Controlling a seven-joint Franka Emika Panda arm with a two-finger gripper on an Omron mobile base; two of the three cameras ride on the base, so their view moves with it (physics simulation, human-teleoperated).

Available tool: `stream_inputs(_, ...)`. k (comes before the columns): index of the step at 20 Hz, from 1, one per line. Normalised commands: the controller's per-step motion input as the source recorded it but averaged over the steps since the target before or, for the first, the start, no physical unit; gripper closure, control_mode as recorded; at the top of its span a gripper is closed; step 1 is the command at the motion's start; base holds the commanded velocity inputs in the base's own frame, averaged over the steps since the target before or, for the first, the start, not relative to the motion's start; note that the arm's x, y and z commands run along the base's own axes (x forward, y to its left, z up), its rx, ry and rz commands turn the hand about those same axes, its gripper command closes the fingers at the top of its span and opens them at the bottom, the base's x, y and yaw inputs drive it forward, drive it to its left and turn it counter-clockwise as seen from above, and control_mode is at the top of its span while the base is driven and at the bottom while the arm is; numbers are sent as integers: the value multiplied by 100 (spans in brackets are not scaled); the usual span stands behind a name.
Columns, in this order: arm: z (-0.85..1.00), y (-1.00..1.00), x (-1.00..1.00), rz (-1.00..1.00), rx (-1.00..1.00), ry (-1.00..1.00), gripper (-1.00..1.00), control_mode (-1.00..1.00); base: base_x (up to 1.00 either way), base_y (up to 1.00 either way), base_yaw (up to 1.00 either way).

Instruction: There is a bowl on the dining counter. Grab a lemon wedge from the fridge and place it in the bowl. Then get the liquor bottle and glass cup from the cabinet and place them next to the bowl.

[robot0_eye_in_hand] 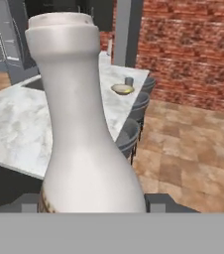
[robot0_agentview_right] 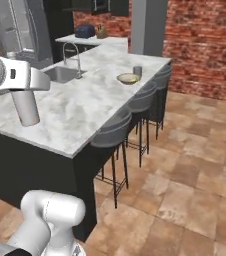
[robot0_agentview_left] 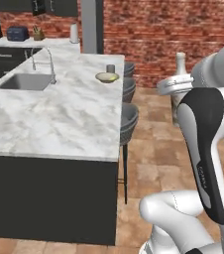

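One bottle (robot0_eye_in_hand: 84, 124) fills the hand view: a smooth, matte off-white flask with a wide rounded body, a long tapering neck and a thick collar under a flat cap; a thin brown patterned band shows at its lower left. The pincer (robot0_eye_in_hand: 91, 203) grips it low on the body, one dark finger pad (robot0_eye_in_hand: 161, 202) showing on each side against the wall. In the left base view the bottle (robot0_agentview_left: 180, 84) stands upright in the air, well to the right of the desk (robot0_agentview_left: 49, 119), held off the floor over the brown tiles. In the right base view the bottle (robot0_agentview_right: 26, 107) hangs below the white wrist, in front of the desk's near left corner.

The desk is a long island with a glossy white marble top veined in grey, set on a plain dark base. Near its far right edge sits the bowl (robot0_agentview_left: 107, 77), shallow, round and pale yellow-cream. Just behind the bowl, close to it, stands the cup (robot0_agentview_left: 110, 68), a small grey cylinder. A steel sink (robot0_agentview_left: 26, 81) is sunk into the desk's left side, with a curved metal tap (robot0_agentview_left: 44, 62) at its right side. Three grey, rounded stools (robot0_agentview_right: 135, 107) on thin dark legs line the desk's right side. Beyond the desk runs a rough red brick wall (robot0_agentview_left: 173, 34), and a square grey pillar (robot0_agentview_right: 147, 27) rises at the desk's far end.
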Motion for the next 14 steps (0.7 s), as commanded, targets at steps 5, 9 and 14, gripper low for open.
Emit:
stream_inputs(5,0,0,0,0,0,0,100,100,19,-100,44)
stream_inputs(9,0,0,0,0,0,0,100,100,23,-100,43)
stream_inputs(14,0,0,0,0,0,0,100,100,36,-100,43)
